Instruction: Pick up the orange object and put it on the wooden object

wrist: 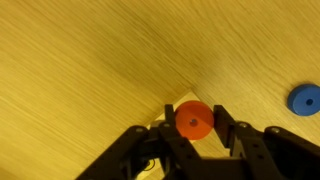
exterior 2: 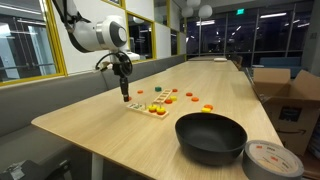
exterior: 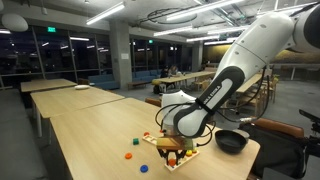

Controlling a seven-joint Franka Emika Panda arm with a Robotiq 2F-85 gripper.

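My gripper (wrist: 194,124) is shut on a flat orange-red disc (wrist: 194,120) with a small centre hole, held between the two black fingers. Just under the disc is the corner of a pale wooden block (wrist: 183,101) lying on the table. In both exterior views the gripper (exterior: 172,140) (exterior 2: 124,96) points straight down, close above the wooden piece (exterior 2: 134,106), with several small coloured pieces beside it. I cannot tell whether the disc touches the wood.
A blue disc (wrist: 305,99) lies on the table beside the gripper. More small coloured discs (exterior: 143,167) are scattered nearby. A black bowl (exterior 2: 210,137) (exterior: 231,141) and a tape roll (exterior 2: 272,160) sit near the table end. A cardboard box (exterior 2: 285,95) stands beside the table.
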